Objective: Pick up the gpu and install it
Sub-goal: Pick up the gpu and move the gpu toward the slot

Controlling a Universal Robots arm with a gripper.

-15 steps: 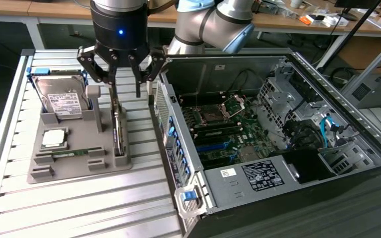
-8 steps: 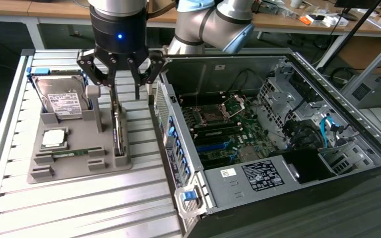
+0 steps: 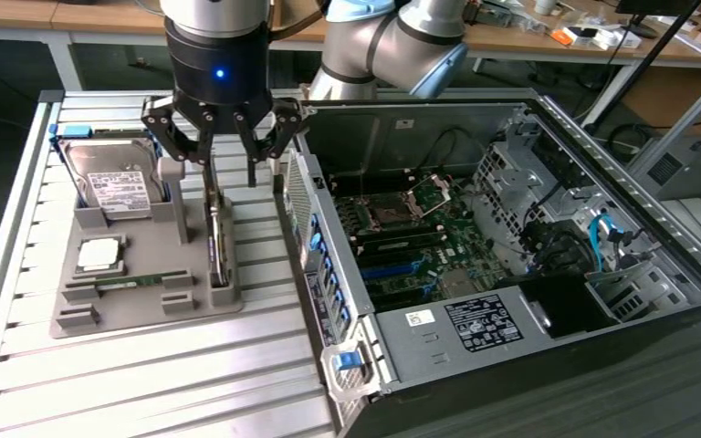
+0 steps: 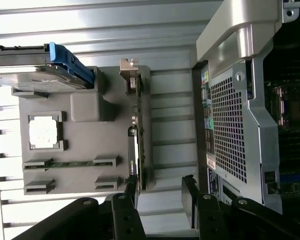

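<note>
Gripper (image 3: 211,172) spread open over the gpu (image 3: 216,239)
We risk clipping the gpu's top edge: it sits off-centre between the jaws.

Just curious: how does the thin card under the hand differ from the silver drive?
The gpu stands on edge, thin and dark; the hard drive leans back, showing a silver face with white label. The gpu is under the open hand; the hard drive is not. Both share the grey holder.
</note>
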